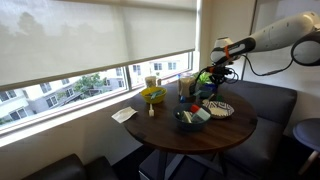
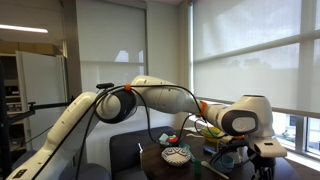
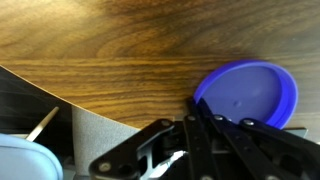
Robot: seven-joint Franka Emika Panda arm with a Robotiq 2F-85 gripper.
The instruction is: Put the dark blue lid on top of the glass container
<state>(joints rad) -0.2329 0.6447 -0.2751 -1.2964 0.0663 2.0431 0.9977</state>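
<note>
While the end effector (image 3: 200,122) hovers low over the table (image 3: 120,50), whether clamped or apart I cannot tell, the dark blue lid (image 3: 248,95) lies flat just beyond its tips, rightward in the wrist view; the glass container (image 1: 185,87) stands near.

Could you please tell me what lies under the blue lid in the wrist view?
The blue lid lies on the bare wooden table. Its lower edge is covered by the gripper, so that part cannot be seen.

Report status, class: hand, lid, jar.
Hand low over table, at blue lid edge; grip unclear. Lid not on glass jar. No blocker seen.
</note>
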